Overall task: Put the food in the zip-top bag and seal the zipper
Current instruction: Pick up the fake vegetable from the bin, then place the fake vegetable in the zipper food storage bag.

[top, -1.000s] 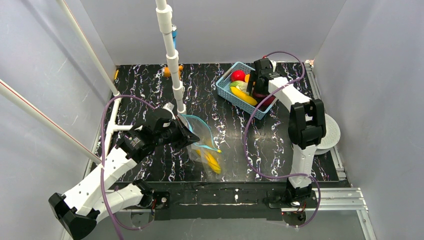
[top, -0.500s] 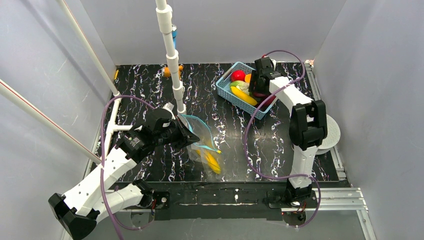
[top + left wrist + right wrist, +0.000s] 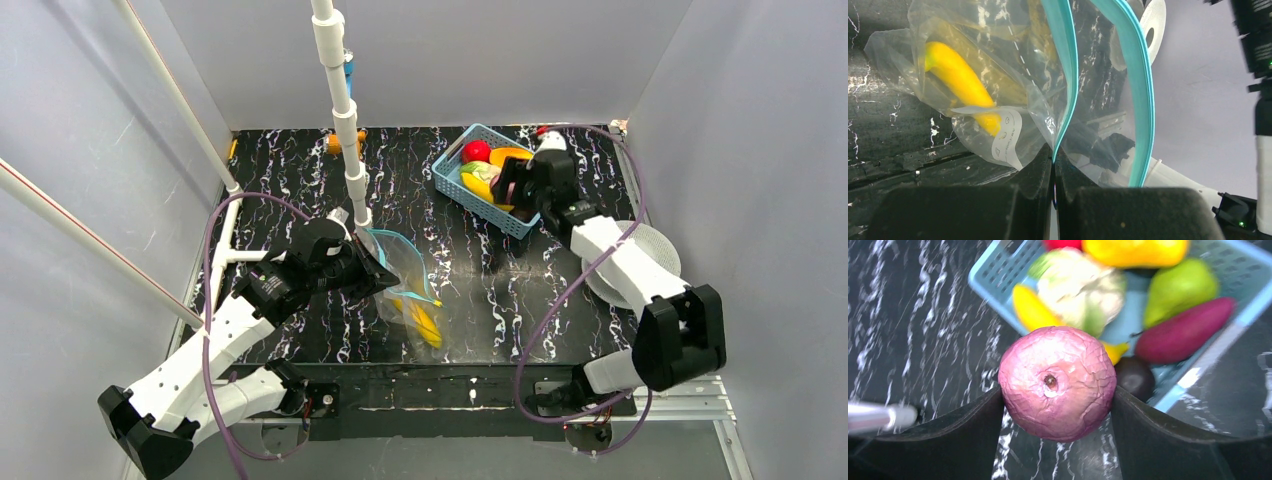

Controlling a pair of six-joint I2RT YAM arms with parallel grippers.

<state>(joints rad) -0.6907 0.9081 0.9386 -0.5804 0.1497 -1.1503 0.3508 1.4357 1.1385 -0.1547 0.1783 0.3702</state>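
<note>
The zip-top bag (image 3: 405, 278) is seen near the middle of the black marbled table (image 3: 290, 170), its mouth lifted and held open beside the white pole (image 3: 345, 120). One side of the teal zipper (image 3: 1067, 75) is pinched by the left gripper (image 3: 1054, 161), whose jaws are pressed together on the strip at its lower end, while the other side of the strip is left free and bowed away from it. One yellow banana (image 3: 960, 80) is contained in the bag, lying low against the crinkled plastic just above the small white label (image 3: 1008, 135). Well apart from the bag, the right gripper (image 3: 513, 192) is found at the near rim of the light-blue lattice basket (image 3: 993, 285). A round pink-purple fruit (image 3: 1058, 382) (wrinkled skin, a small brown stem spot facing the wrist camera) is clamped between its black fingers (image 3: 973, 427), which are closed against both flanks of the piece, and it is held above the table just outside the basket. More food is left in the basket: a white-and-green cauliflower (image 3: 1080, 287), a second banana (image 3: 1032, 307) touching it, a green pear (image 3: 1180, 285), a purple sweet potato (image 3: 1183, 330), an orange mango (image 3: 1130, 250) and a red piece (image 3: 476, 151) at the far end
</note>
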